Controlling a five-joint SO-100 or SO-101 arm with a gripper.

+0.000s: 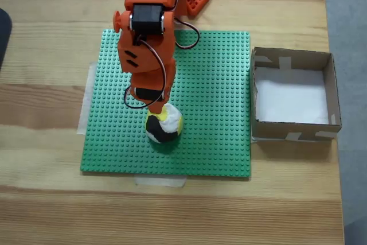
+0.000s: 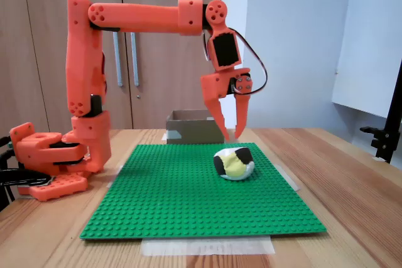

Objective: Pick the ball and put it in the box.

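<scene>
Jaws: your gripper [image 2: 232, 136] is hanging barely open, empty, just above the ball.
Ball: the ball [image 1: 163, 126] is sitting lower centre of frame on the green baseplate [image 1: 218, 113].
Box: the box [image 1: 330, 90] is resting right of frame, off the baseplate.

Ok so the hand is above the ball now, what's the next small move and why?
Probably lower straight down. In a fixed view the hand hangs barely open just above the ball, which rests on the green studded mat with nothing gripping it. Dropping while opening wider would bring the fingers around it before closing.
</scene>
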